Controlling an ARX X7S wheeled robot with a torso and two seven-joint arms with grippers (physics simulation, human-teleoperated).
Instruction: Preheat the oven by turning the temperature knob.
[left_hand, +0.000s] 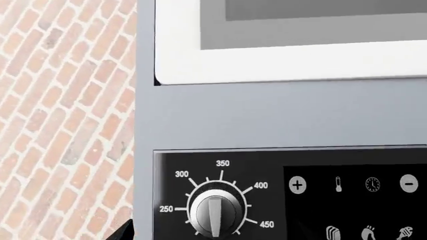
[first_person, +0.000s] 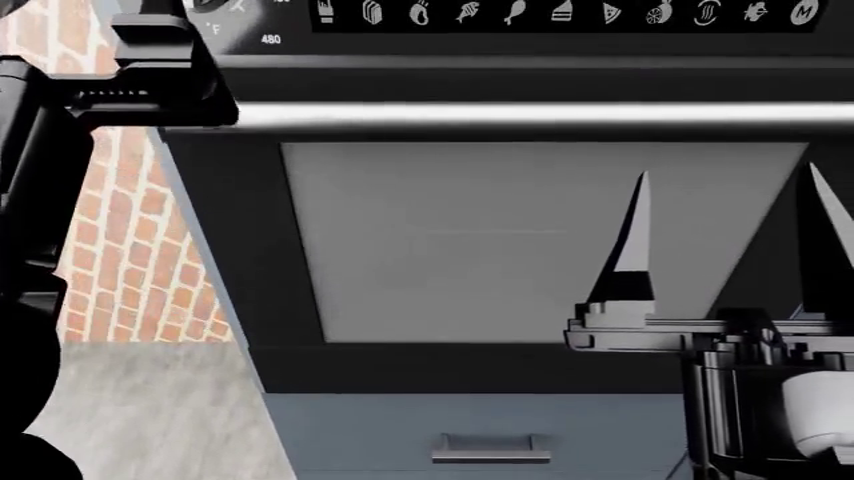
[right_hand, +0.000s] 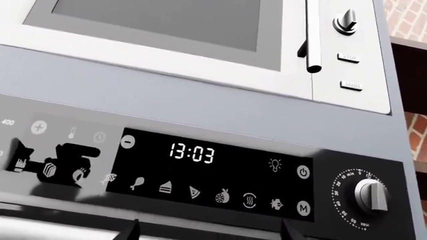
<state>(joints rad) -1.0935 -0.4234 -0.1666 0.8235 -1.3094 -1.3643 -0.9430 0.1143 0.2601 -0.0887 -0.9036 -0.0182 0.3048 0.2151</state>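
The black oven (first_person: 534, 240) fills the head view, with its grey glass window, silver bar handle (first_person: 534, 115) and icon strip (first_person: 561, 12). The silver temperature knob (left_hand: 215, 214) sits at the left end of the oven's control panel, ringed by marks 250 to 450. Its pointer stands about upright in the left wrist view. My left gripper (right_hand: 57, 162) hovers just in front of the knob without touching it. One black fingertip (left_hand: 123, 233) shows well to the knob's side, so the jaws look open. My right gripper (first_person: 731, 240) is open and empty in front of the oven window.
A white microwave (right_hand: 167, 30) sits above the oven panel. A clock display (right_hand: 192, 152) and a second, timer knob (right_hand: 370, 195) are on the panel's right part. A brick wall (left_hand: 60, 100) lies left of the cabinet. A blue-grey drawer (first_person: 487, 445) is below the oven.
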